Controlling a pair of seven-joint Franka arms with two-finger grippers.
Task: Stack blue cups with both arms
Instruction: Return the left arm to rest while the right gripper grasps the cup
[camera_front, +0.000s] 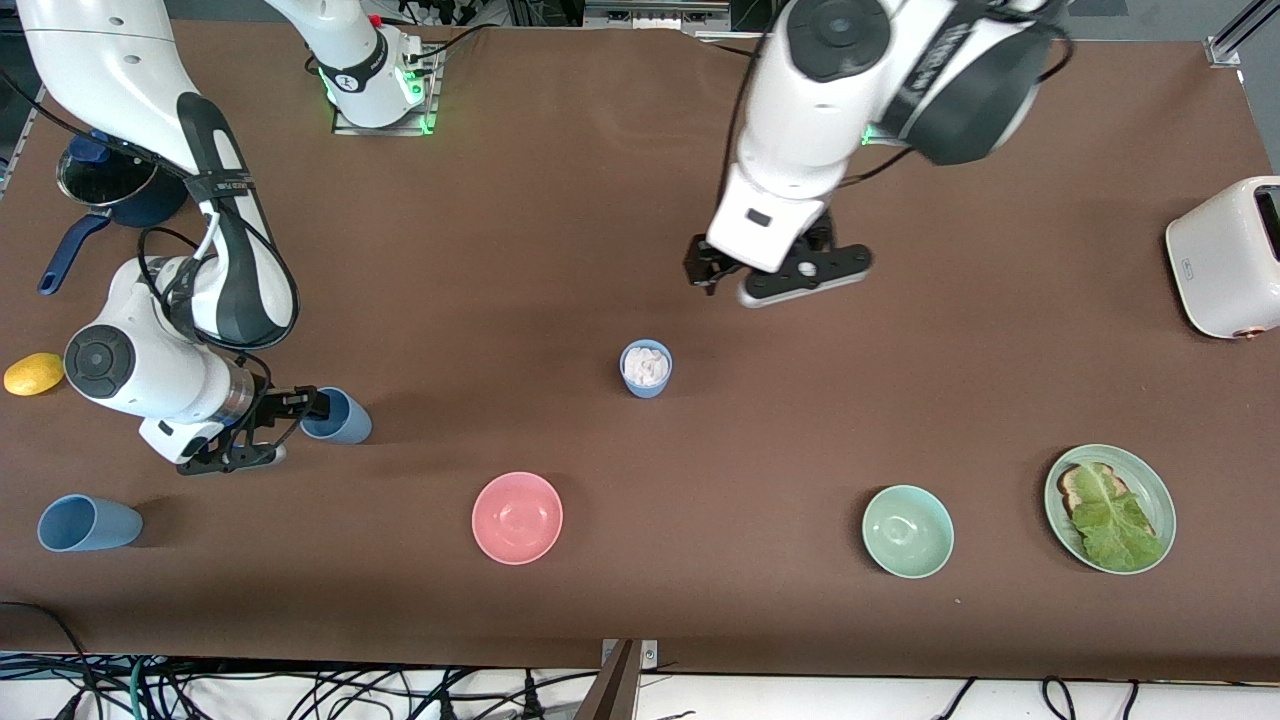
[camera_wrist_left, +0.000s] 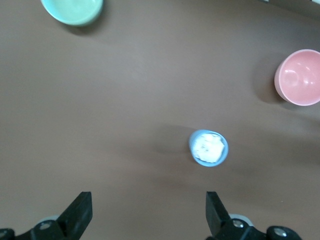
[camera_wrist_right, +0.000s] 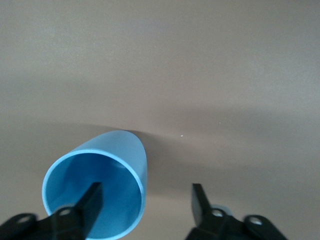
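Three blue cups are in view. One blue cup (camera_front: 340, 416) (camera_wrist_right: 100, 185) lies on its side near the right arm's end, mouth toward my right gripper (camera_front: 305, 405) (camera_wrist_right: 145, 200). That gripper is open and straddles the cup's rim, one finger (camera_wrist_right: 92, 202) inside the mouth and the other outside, with a gap to the wall. A second cup (camera_front: 88, 523) lies on its side nearer the front camera. A third cup (camera_front: 646, 367) (camera_wrist_left: 208, 147) stands upright mid-table with something white inside. My left gripper (camera_front: 705, 272) (camera_wrist_left: 148, 212) hangs open over bare table beside that cup, holding nothing.
A pink bowl (camera_front: 517, 517) (camera_wrist_left: 299, 77), a mint-green bowl (camera_front: 908, 531) (camera_wrist_left: 72, 10) and a green plate (camera_front: 1060, 480) with toast and lettuce line the front. A white toaster (camera_front: 1225, 257) sits at the left arm's end; a lemon (camera_front: 33, 374) and a blue pot (camera_front: 110, 180) at the right arm's.
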